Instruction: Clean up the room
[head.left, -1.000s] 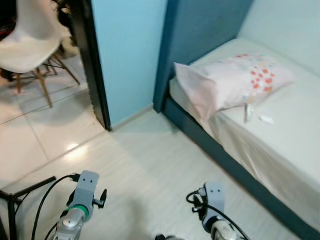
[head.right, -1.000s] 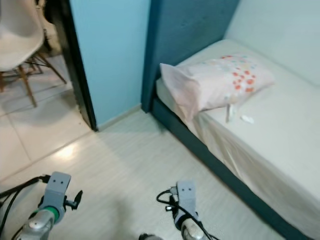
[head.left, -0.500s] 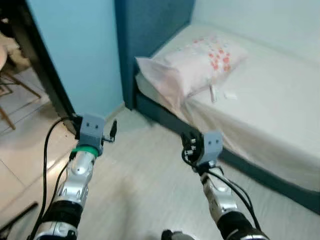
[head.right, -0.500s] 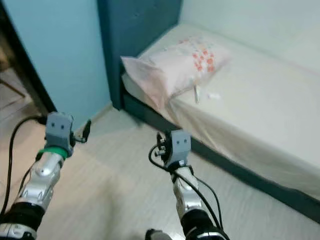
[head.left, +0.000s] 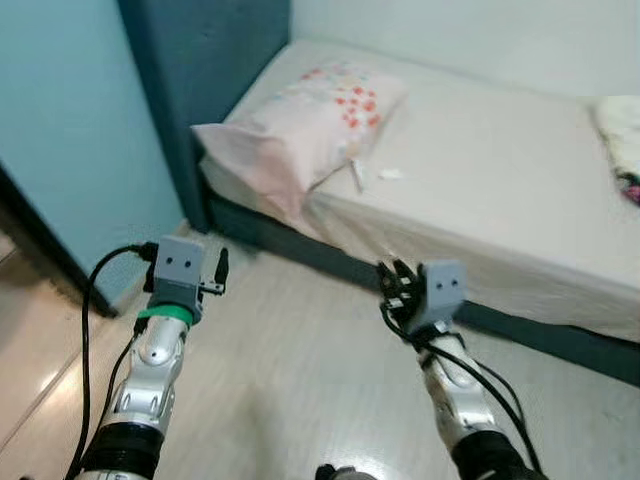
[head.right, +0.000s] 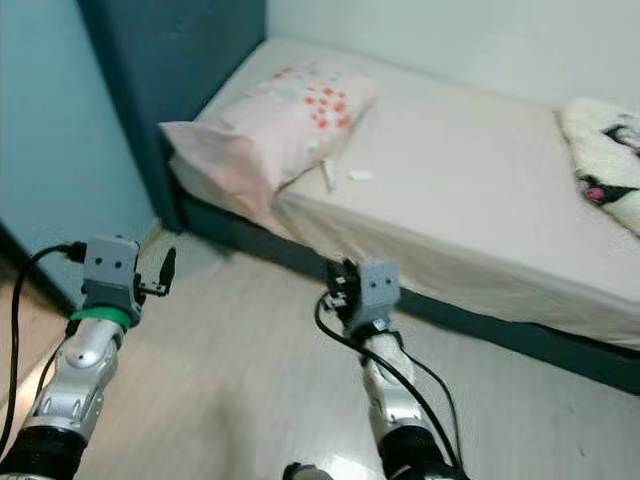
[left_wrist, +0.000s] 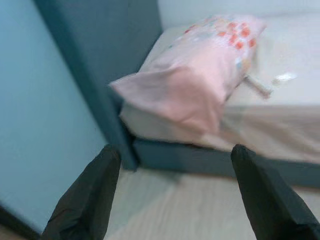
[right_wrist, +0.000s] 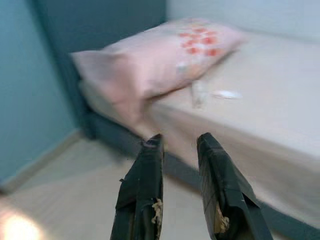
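The view has swung round toward the bed (head.left: 520, 200) since a second ago, and both arms, which hung low then, are now raised in front of it, so this reads as an approach to the clutter on the mattress rather than any grasp yet. On the left, the left gripper (left_wrist: 175, 192) is up near the teal wall (head.left: 60, 130), its black fingers spread wide with nothing between them. Moving across, the soft pink pillow (head.left: 300, 125) with red blossoms slumps over the mattress corner, and just beside it lie a small white tube-like item (head.left: 357, 177) and a scrap of white paper (head.left: 390, 174) (too small to name for sure). The right gripper (right_wrist: 180, 187) hovers over the pale plank floor, fingers nearly together, empty. Far right, a fluffy white plush thing (head.right: 605, 150) rests on the smooth cream sheet.
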